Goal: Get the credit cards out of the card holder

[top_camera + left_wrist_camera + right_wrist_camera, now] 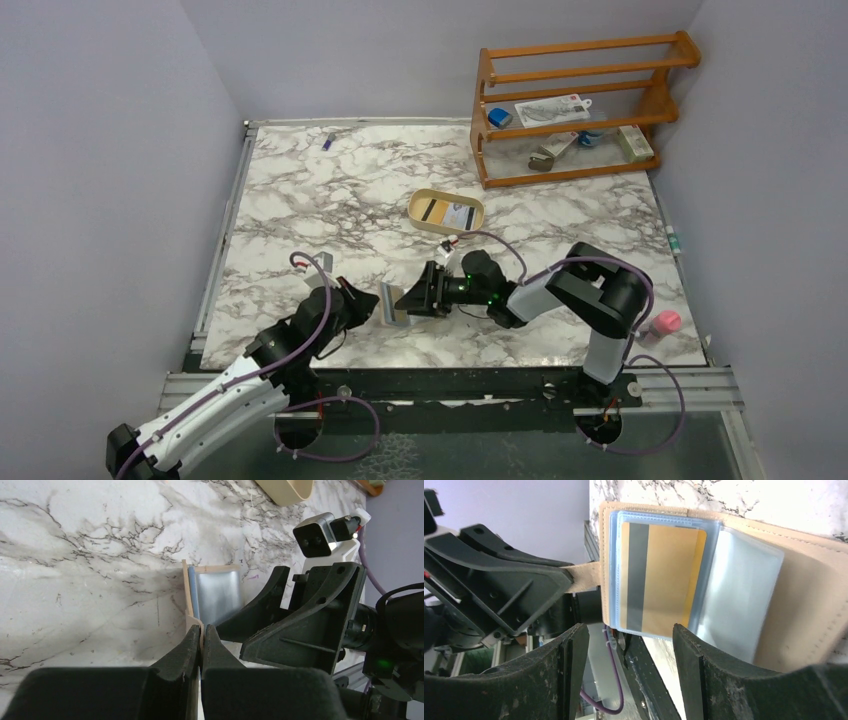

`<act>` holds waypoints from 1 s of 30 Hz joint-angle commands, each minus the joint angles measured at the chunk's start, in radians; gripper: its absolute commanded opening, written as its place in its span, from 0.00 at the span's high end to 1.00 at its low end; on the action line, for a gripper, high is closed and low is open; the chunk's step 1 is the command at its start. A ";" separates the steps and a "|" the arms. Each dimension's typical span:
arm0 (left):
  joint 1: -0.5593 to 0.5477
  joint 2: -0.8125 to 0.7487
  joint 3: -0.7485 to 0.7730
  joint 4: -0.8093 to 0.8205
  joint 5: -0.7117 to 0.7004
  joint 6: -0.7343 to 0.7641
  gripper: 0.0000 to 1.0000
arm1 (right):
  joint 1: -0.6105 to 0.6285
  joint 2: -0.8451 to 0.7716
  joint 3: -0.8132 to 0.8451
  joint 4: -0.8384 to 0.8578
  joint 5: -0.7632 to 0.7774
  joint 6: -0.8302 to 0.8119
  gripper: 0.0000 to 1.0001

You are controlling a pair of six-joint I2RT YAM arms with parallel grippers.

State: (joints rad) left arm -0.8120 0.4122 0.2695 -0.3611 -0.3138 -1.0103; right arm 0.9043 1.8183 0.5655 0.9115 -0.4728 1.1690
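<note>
Card holder tab hides inside left end effector (clear sleeve blurred).

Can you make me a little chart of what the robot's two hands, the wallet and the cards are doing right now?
left gripper: shut on the card holder's tab
right gripper: open, both jaws in front of the sleeves, not gripping
card holder: open, clear sleeves showing
credit card: gold with a grey stripe, inside a clear sleeve, not out yet
tray: tan oval, farther back on the table, flat card-like things in it
</note>
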 commanded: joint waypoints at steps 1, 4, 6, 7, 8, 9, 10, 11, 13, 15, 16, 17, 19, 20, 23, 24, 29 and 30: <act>-0.001 -0.009 -0.042 -0.013 0.032 -0.041 1.00 | 0.008 0.058 0.022 0.088 0.034 0.043 0.34; -0.001 0.003 -0.063 -0.021 0.028 -0.045 1.00 | 0.012 0.064 0.032 0.076 0.049 0.037 0.34; -0.001 0.017 -0.079 -0.018 0.024 -0.051 1.00 | 0.012 0.067 0.043 0.057 0.056 0.029 0.34; -0.001 0.022 -0.086 -0.016 0.024 -0.053 1.00 | 0.013 0.071 0.049 0.054 0.058 0.028 0.34; -0.001 0.025 -0.094 -0.011 0.023 -0.053 1.00 | 0.014 0.076 0.053 0.053 0.061 0.026 0.34; -0.002 0.026 -0.099 -0.006 0.020 -0.051 1.00 | 0.014 0.080 0.055 0.051 0.063 0.026 0.34; -0.002 0.027 -0.104 -0.005 0.017 -0.050 1.00 | 0.014 0.088 0.058 0.051 0.065 0.024 0.34; 0.000 0.026 -0.109 -0.004 0.011 -0.047 1.00 | 0.014 0.093 0.059 0.050 0.069 0.024 0.34; 0.000 0.027 -0.118 -0.005 -0.003 -0.039 1.00 | 0.013 0.102 0.055 0.047 0.081 0.021 0.34; -0.001 0.031 -0.130 -0.004 -0.017 -0.039 1.00 | 0.014 0.108 0.049 0.041 0.090 0.014 0.34; -0.001 0.033 -0.136 0.000 -0.023 -0.040 1.00 | 0.014 0.111 0.046 0.040 0.093 0.013 0.34; -0.001 0.035 -0.144 0.010 -0.025 -0.042 1.00 | 0.014 0.117 0.043 0.041 0.092 0.012 0.34; -0.001 0.042 -0.165 0.037 -0.017 -0.048 0.82 | 0.014 0.127 0.040 0.045 0.091 0.014 0.34; -0.001 0.047 -0.176 0.051 -0.008 -0.053 0.75 | 0.014 0.132 0.038 0.049 0.089 0.016 0.34; -0.001 0.067 -0.206 0.085 0.014 -0.067 0.55 | 0.014 0.145 0.036 0.058 0.082 0.021 0.34; -0.001 0.073 -0.214 0.095 0.022 -0.070 0.51 | 0.014 0.148 0.037 0.059 0.081 0.021 0.34; -0.001 0.093 -0.235 0.136 0.041 -0.075 0.43 | 0.014 0.153 0.039 0.059 0.077 0.021 0.34; -0.001 0.097 -0.239 0.140 0.043 -0.078 0.43 | 0.014 0.153 0.039 0.059 0.077 0.021 0.34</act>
State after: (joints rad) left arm -0.8120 0.4824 0.0761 -0.2100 -0.3008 -1.0824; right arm 0.9108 1.9373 0.6090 0.9943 -0.4191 1.2045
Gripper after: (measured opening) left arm 0.565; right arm 0.659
